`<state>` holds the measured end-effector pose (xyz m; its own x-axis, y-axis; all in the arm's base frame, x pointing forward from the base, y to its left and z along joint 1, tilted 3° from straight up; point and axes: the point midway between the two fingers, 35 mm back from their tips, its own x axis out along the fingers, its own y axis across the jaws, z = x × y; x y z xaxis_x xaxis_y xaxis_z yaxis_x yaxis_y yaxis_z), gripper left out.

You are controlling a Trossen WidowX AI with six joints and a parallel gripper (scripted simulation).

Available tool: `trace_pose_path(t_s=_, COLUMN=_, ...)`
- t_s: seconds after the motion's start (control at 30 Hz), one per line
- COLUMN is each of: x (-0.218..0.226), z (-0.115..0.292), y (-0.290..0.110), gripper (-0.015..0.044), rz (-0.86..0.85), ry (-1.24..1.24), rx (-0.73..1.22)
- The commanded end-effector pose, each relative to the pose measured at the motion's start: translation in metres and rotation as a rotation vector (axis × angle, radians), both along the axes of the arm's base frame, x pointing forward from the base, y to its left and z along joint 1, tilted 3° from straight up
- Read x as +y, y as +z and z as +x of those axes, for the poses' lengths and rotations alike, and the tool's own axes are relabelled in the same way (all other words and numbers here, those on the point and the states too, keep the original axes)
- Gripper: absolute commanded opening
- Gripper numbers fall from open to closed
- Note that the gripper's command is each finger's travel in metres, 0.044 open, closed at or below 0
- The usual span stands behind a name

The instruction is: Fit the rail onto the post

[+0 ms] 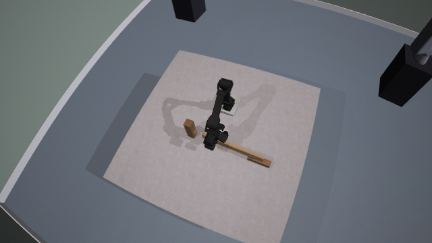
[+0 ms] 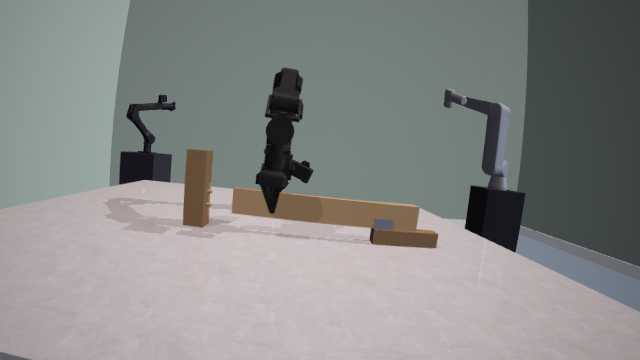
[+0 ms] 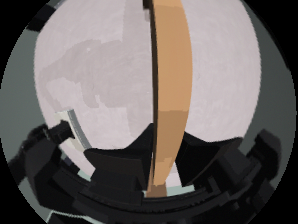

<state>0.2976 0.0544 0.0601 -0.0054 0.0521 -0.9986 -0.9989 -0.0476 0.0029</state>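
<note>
The wooden rail (image 1: 236,148) (image 2: 350,211) (image 3: 170,63) runs from near the post to the low footboard block (image 1: 267,164) (image 2: 404,238), where its far end sits at the grey bracket (image 2: 383,223). Its near end is held up off the table. It stops a short gap from the two pegs (image 2: 208,197) on the upright post (image 1: 190,128) (image 2: 198,187). My gripper (image 1: 209,144) (image 2: 271,206) (image 3: 158,125) points straight down and is shut on the rail close to its near end. The holes in the rail's end are hidden.
The arm's base plate (image 1: 234,109) stands behind the rail on the pale mat (image 1: 175,189). Off the mat stand a black arm on a black pedestal (image 2: 145,167) (image 1: 189,8) and a grey arm (image 2: 495,140) on another pedestal (image 2: 495,215) (image 1: 403,79).
</note>
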Motion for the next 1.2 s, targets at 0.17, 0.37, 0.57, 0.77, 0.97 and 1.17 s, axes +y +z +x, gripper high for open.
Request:
trace_pose_path(t_s=0.17, x=-0.002, z=0.0, y=0.0, gripper=0.0, rz=0.002, ry=0.0, rx=-0.001)
trace_pose_path(t_s=0.37, x=-0.004, z=0.0, y=-0.001, gripper=0.0, rz=0.001, ry=0.0, rx=-0.001)
trace_pose_path(t_s=0.57, x=-0.006, z=0.001, y=-0.002, gripper=0.0, rz=0.001, ry=0.0, rx=-0.001)
trace_pose_path(t_s=0.77, x=-0.008, z=0.001, y=-0.002, gripper=0.0, rz=0.001, ry=0.0, rx=-0.001)
trace_pose_path(t_s=0.97, x=-0.01, z=0.001, y=-0.001, gripper=0.0, rz=0.001, ry=0.0, rx=-0.001)
trace_pose_path(t_s=1.17, x=-0.012, z=0.001, y=-0.001, gripper=0.0, rz=0.001, ry=0.0, rx=-0.001)
